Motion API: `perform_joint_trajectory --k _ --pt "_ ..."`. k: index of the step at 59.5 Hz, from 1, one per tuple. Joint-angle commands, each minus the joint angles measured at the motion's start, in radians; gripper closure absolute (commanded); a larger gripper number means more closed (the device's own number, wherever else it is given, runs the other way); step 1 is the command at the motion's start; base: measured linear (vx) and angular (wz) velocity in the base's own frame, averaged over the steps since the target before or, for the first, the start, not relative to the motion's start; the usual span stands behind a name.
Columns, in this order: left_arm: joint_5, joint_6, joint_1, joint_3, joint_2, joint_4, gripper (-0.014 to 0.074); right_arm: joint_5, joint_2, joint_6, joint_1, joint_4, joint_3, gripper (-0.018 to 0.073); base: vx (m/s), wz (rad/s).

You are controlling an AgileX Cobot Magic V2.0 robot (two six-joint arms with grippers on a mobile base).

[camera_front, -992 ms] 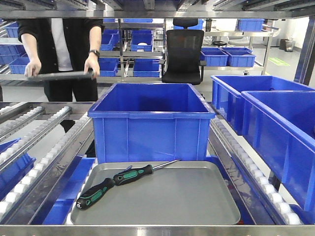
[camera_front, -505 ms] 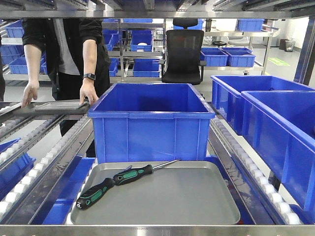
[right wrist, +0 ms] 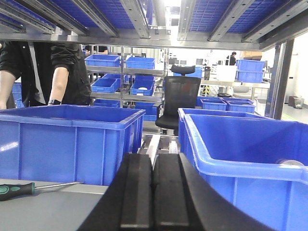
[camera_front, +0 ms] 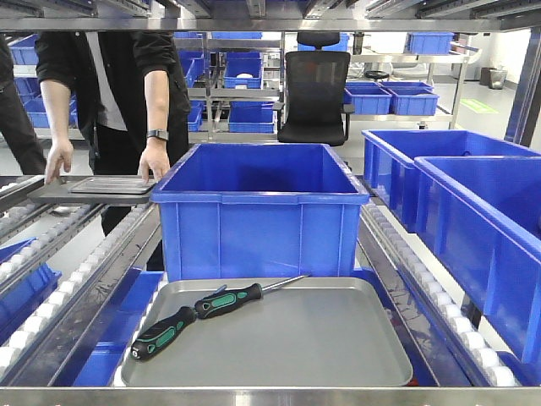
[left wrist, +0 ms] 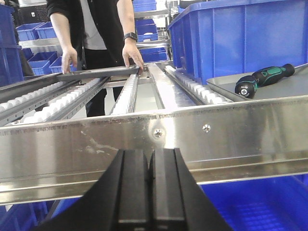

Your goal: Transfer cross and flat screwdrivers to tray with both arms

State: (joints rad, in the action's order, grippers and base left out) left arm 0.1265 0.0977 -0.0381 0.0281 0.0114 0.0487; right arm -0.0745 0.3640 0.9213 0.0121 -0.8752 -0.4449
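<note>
Checking the tray (camera_front: 338, 338), we found both screwdrivers (camera_front: 203, 313) already lying toward its left side; left gripper (left wrist: 149, 192) and right gripper (right wrist: 153, 192) fingers pressed together, empty, apparently retracted after delivery.

blue bin (camera_front: 258, 211), person (camera_front: 110, 93), office chair (camera_front: 314, 97)

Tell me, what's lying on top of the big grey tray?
Two screwdrivers with black-and-green handles lie on the grey tray, toward its left side, one near the front-left corner and one farther back. The rest of the tray looks bare. Nothing covers them.
</note>
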Motion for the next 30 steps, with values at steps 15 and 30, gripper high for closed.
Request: perform_joint_trajectory --k 15,30 --pt "-0.077 -0.011 -0.001 -0.026 0.012 0.002 0.0592 0.057 0.007 0.002 -0.005 -0.003 -0.029 0.0567 0.0 0.0" --pt "-0.077 -0.011 -0.001 -0.026 0.012 0.002 0.0592 -0.049 0.048 -0.474 -0.005 0.523 0.008 0.0567 0.0 0.0"
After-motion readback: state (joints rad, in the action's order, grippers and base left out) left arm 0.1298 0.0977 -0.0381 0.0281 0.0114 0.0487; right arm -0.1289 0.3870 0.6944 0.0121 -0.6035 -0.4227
